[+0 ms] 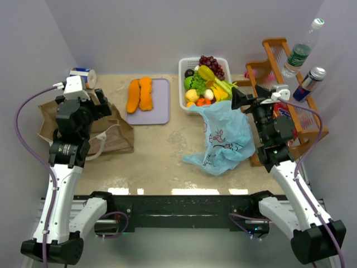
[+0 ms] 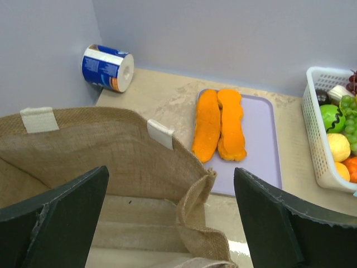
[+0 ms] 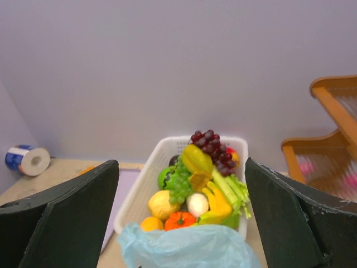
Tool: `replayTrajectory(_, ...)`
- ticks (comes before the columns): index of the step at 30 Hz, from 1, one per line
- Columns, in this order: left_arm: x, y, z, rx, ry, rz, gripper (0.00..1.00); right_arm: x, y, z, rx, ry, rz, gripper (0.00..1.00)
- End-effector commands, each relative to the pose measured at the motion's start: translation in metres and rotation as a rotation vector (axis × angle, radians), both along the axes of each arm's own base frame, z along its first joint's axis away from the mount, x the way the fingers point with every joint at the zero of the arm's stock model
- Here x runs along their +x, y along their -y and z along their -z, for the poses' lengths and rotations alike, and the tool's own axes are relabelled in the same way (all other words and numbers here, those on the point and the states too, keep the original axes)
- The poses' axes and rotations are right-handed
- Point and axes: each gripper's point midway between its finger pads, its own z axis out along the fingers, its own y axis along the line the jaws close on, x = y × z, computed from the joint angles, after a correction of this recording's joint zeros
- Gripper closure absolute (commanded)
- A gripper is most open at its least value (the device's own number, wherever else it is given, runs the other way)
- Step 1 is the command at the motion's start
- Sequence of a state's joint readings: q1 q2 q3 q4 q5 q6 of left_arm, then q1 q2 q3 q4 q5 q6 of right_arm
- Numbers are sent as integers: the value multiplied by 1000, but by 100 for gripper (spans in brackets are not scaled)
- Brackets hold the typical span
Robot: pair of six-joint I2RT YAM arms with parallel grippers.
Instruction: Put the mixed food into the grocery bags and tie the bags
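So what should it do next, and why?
Probably lower the right gripper toward the food in the basket and take one piece. It and the left gripper are open and empty. Most of the food seems to sit in the basket, which the right gripper faces over the blue bag.

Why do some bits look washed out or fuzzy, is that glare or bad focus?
Top view: white glare strips along the table's near edge; the rest evenly lit, sharp. Left wrist view: crisp, one small shine spot beside the brown bag. Right wrist view: the blue bag up close and the rack look soft; the fruit clearer.
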State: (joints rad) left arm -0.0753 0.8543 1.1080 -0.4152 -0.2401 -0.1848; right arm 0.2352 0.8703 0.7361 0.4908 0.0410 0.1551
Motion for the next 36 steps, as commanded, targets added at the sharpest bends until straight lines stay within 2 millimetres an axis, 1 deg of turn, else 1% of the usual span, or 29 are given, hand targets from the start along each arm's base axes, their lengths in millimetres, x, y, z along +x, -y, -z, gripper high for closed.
replayTrajectory(1, -9, 8, -10, -18, 23, 45, 0, 3, -23, -5, 17, -92, -126, 1)
replayTrajectory(2, -10, 12, -9, -12, 20, 69, 0, 3, -27, -3, 4, -112, -147, 1)
replayTrajectory(3, -11, 21, -8, -13, 17, 124, 0, 2, -32, -4, -5, -128, -173, 1)
replayTrajectory(4, -12, 25, -6, -9, 11, 147, 0, 1, -34, -3, -7, -138, -189, 1)
replayTrajectory(7, -14, 32, 9, -15, -44, 191, 0, -2, -36, -5, 16, -193, -199, 1)
replayTrajectory(8, -16, 32, 20, -20, -93, 188, 0, -3, -36, 4, 14, -247, -201, 1)
replayTrajectory(9, -17, 31, 25, -28, -118, 176, 0, -3, -36, -3, 19, -253, -202, 1)
replayTrajectory(10, -16, 30, 35, -34, -156, 166, 0, -5, -37, -3, 17, -273, -208, 1)
replayTrajectory(14, -24, 28, 76, -49, -309, 145, 0, -9, -35, 5, 7, -368, -198, 1)
replayTrajectory(16, -26, 31, 88, -68, -344, 157, 0, -10, -34, 7, 5, -402, -193, 1)
replayTrajectory(17, -25, 33, 90, -74, -344, 163, 0, -11, -34, 14, 2, -437, -190, 1)
replayTrajectory(18, -25, 37, 92, -90, -341, 184, 0, -10, -33, 13, 1, -447, -188, 1)
replayTrajectory(19, -24, 42, 97, -104, -346, 205, 0, -11, -34, 16, 0, -464, -189, 1)
replayTrajectory(20, -21, 47, 96, -119, -334, 233, 0, -11, -34, 23, -5, -495, -187, 1)
replayTrajectory(21, -20, 56, 99, -148, -341, 272, 0, -11, -34, 28, -7, -512, -186, 1)
replayTrajectory(22, -18, 58, 105, -155, -354, 280, 0, -9, -35, 35, -13, -541, -189, 1)
replayTrajectory(23, -15, 60, 107, -160, -351, 285, 0, -11, -37, 45, -17, -578, -198, 1)
replayTrajectory(24, -13, 60, 118, -165, -374, 284, 0, -11, -38, 54, -22, -609, -206, 1)
replayTrajectory(26, -7, 60, 122, -168, -374, 281, 0, -11, -43, 76, -44, -687, -232, 1)
replayTrajectory(27, -5, 60, 126, -168, -381, 279, 0, -12, -46, 84, -54, -716, -249, 1)
replayTrajectory(28, -3, 61, 127, -172, -377, 282, 2, -13, -46, 92, -68, -744, -254, 1)
replayTrajectory(29, 1, 62, 122, -174, -349, 289, 4, -13, -46, 109, -82, -808, -254, 3)
replayTrajectory(30, 1, 65, 121, -181, -332, 306, 7, -15, -51, 117, -103, -834, -261, 3)
replayTrajectory(31, 4, 66, 115, -182, -301, 311, 17, -15, -54, 128, -119, -867, -262, 4)
replayTrajectory(32, 6, 65, 113, -182, -288, 308, 22, -16, -57, 144, -140, -919, -259, 4)
replayTrajectory(33, 6, 65, 110, -184, -276, 304, 27, -21, -68, 155, -167, -953, -280, 5)
replayTrajectory(34, 8, 65, 107, -184, -262, 301, 36, -22, -73, 164, -179, -977, -273, 5)
replayTrajectory(35, 9, 65, 106, -182, -252, 303, 39, -23, -79, 178, -188, -1006, -280, 5)
replayTrajectory(36, 10, 65, 110, -177, -257, 307, 43, -29, -92, 186, -206, -1017, -308, 5)
